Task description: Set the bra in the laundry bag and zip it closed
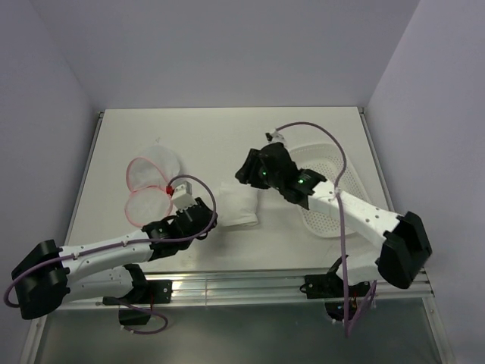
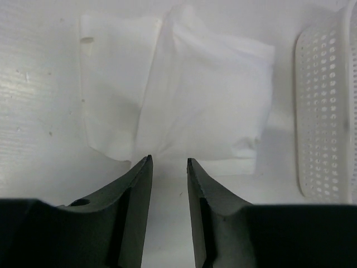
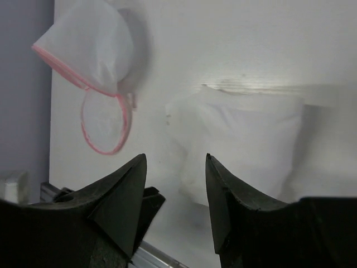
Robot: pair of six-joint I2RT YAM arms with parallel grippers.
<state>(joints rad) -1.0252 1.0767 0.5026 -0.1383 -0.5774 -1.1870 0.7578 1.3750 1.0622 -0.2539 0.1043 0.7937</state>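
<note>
White table (image 1: 303,129), bra (image 1: 239,205) between left end effector (image 2: 168,161) and right end effector (image 3: 175,157), both parted, seemingly empty.

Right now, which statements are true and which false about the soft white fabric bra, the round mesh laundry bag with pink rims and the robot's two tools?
1. The soft white fabric bra lies on the white table, outside the bag. True.
2. The round mesh laundry bag with pink rims is zipped closed. False: its round flap is folded open.
3. The left tool grips the bra. False: its jaws stand apart with nothing between them.
4. The white perforated plastic basket stands to the bra's right in the top view. True.
5. The right tool is open and holds nothing. True.
</note>
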